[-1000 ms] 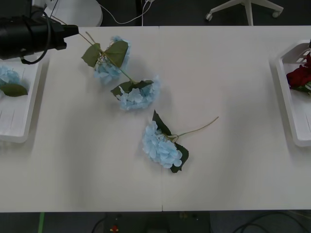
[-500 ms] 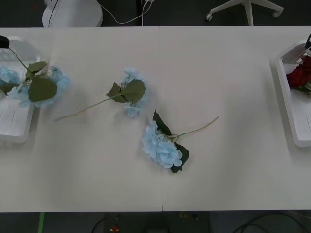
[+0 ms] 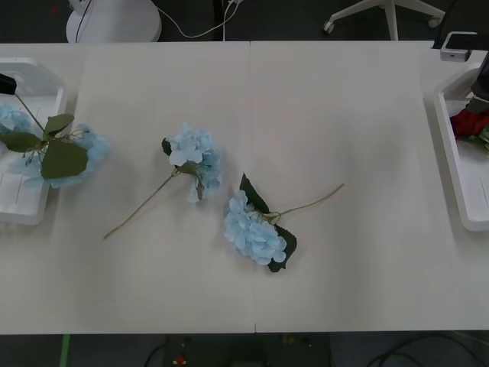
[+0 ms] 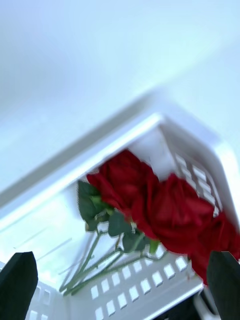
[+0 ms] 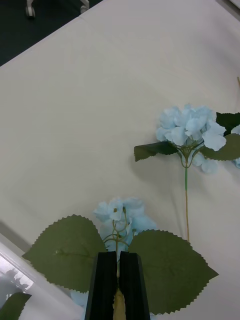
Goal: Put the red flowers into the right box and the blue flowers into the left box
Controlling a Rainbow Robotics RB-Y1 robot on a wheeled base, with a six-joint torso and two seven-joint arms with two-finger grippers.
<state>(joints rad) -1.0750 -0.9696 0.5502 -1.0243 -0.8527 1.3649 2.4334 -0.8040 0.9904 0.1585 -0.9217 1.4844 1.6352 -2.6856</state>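
Left gripper (image 5: pixel 118 280) jaws are clamping the thin green stem of a pale-blue hydrangea-like flower (image 3: pixel 65 149), dangling it at the rim of the shallow white left tray (image 3: pixel 30 210) for release. Right gripper (image 4: pixel 120 287) jaws are gaping wide over deep-red roses (image 4: pixel 160 205) lying in the matching right tray (image 3: pixel 458 183). Two blue heads (image 3: pixel 195 160) are waiting on the white worktop (image 3: pixel 367 115).

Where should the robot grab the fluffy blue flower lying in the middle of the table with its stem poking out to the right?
Probably by the thin green stem, coming from above. It lies flat and bare on the white table, clear of the pale-blue flower head and leaves, so a pincer closing across it should hold without crushing petals.
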